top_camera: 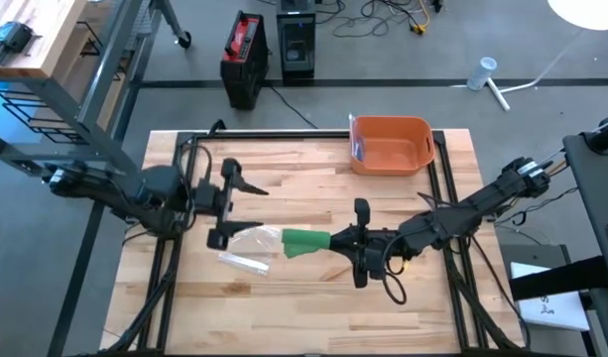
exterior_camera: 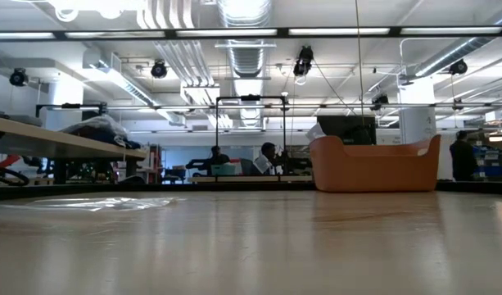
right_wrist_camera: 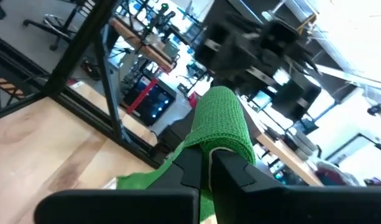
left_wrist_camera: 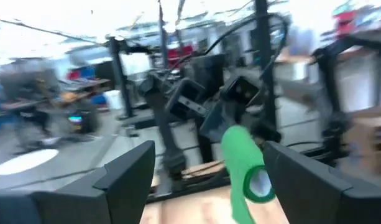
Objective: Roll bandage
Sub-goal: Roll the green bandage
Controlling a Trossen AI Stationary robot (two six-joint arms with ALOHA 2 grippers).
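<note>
A green bandage roll (top_camera: 304, 241) sticks out level from my right gripper (top_camera: 335, 241), which is shut on it above the table's middle. The roll's free end, with a pale hollow core (left_wrist_camera: 260, 183), faces my left gripper (top_camera: 239, 211). That gripper stands open a little to the roll's left, with nothing between its fingers (left_wrist_camera: 125, 180). In the right wrist view the roll (right_wrist_camera: 221, 121) reaches out ahead of my right gripper (right_wrist_camera: 207, 171). A loose green stretch (right_wrist_camera: 140, 180) shows beside the fingers. My right gripper pinches the roll's right-hand end (right_wrist_camera: 210, 149) between its two fingers. The fingers come level from the table's right and lie along the roll. The roll points toward the table's left, lifted clear of the table.
A clear plastic wrapper (top_camera: 246, 248) lies on the table below and left of the roll, and shows flat in the low view (exterior_camera: 95, 203). An orange bin (top_camera: 391, 145) stands at the far edge, right of middle. Black frame rails run along both sides of the table.
</note>
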